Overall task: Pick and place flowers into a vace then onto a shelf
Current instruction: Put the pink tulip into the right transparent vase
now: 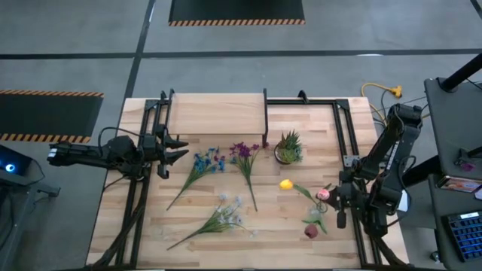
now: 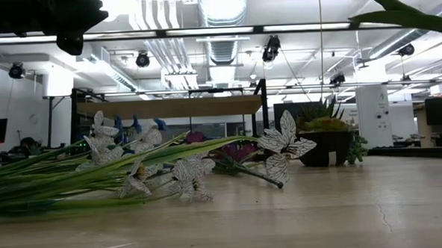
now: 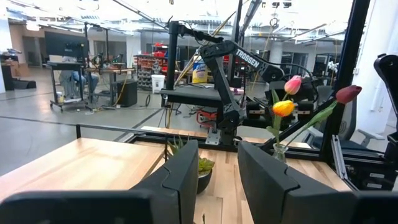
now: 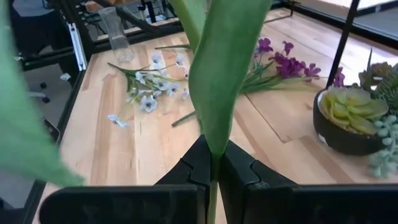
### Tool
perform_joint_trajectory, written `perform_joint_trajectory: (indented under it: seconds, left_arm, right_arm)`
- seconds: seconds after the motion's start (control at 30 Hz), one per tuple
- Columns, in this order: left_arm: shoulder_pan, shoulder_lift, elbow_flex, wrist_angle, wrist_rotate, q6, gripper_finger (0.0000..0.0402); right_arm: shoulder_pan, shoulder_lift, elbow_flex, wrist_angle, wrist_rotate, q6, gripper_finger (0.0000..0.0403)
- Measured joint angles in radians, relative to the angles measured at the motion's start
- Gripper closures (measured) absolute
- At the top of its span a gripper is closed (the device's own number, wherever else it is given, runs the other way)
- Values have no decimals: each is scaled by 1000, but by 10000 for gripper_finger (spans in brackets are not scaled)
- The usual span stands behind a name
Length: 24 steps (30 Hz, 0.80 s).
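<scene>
Room: sitting in a big workshop with grey floor; light-wood tabletop carrying everything.
Shelf: standing at the far edge of the tabletop, holding nothing yet.
Flowers lying flat: blue stems, purple stems and white stems, all waiting near the middle.
Tulip stems: pink, yellow and red blooms bunching beside the right gripper.
Right gripper: squeezing tight on a green tulip stem, near the right edge.
Left gripper: hovering at the left side, fingers a little apart, holding nothing.
Potted plant: resting by the shelf.
Done so far: yellow and red tulips in a vase, pink one going in; flat-lying stems still needing picking.
Hard to see: clear vase showing only faintly; big leaf blocking the right wrist view.
</scene>
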Motion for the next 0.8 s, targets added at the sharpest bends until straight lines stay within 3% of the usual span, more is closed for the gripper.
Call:
perform_joint_trajectory:
  seconds: [0.47, 0.8]
  left_arm:
    - [0, 0, 0, 0, 0, 0, 304]
    - [0, 0, 0, 0, 0, 0, 304]
  right_arm:
    - [0, -1, -2, 5, -7, 14, 389]
    - [0, -8, 4, 3, -96, 74, 326]
